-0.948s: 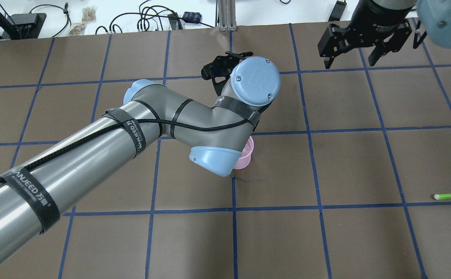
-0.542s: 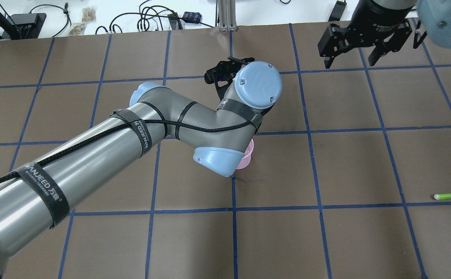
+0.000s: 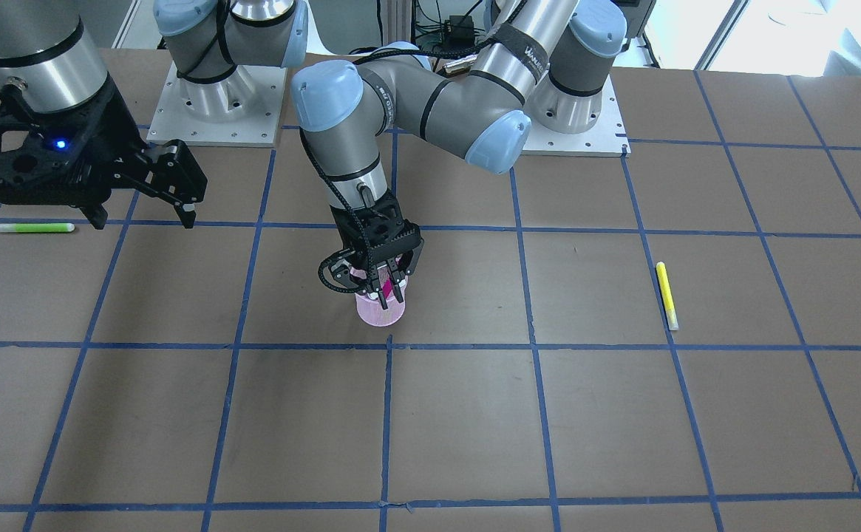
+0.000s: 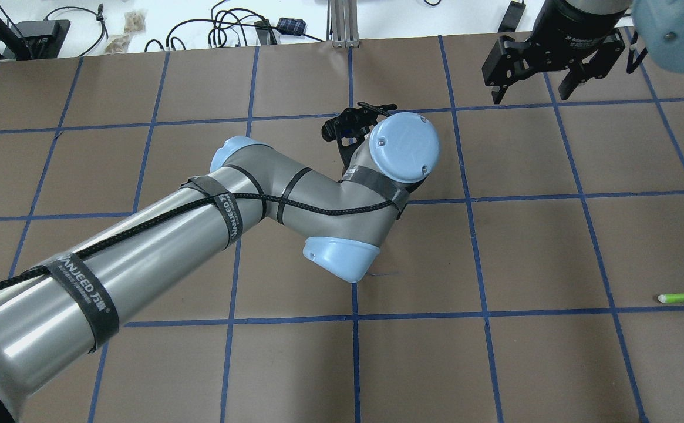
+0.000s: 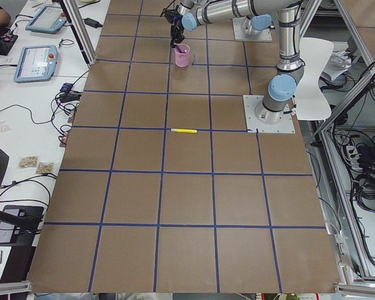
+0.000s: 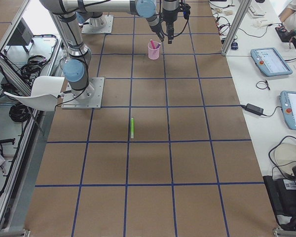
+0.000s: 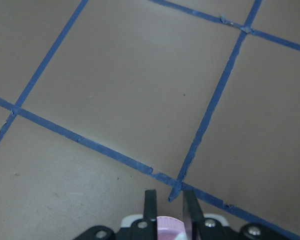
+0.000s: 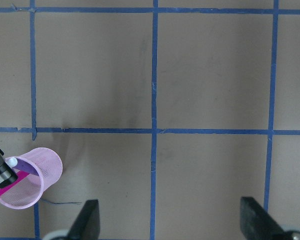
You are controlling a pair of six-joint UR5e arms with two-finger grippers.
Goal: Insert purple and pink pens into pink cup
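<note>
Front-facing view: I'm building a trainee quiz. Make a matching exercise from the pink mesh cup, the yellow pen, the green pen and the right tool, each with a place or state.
1 pink mesh plastic cup
2 slim yellow pen
3 slim green pen
4 black right tool

a open, empty
b lying in the view's right half
c beneath the left tool releasing a magenta-pink pen
d lying near the view's left edge

Pairs: 1-c, 2-b, 3-d, 4-a

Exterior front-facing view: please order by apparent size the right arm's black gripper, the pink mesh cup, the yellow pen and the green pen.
1. right arm's black gripper, though raised nearer the camera.
2. pink mesh cup by area, partly hidden.
3. yellow pen and green pen look alike.
</note>
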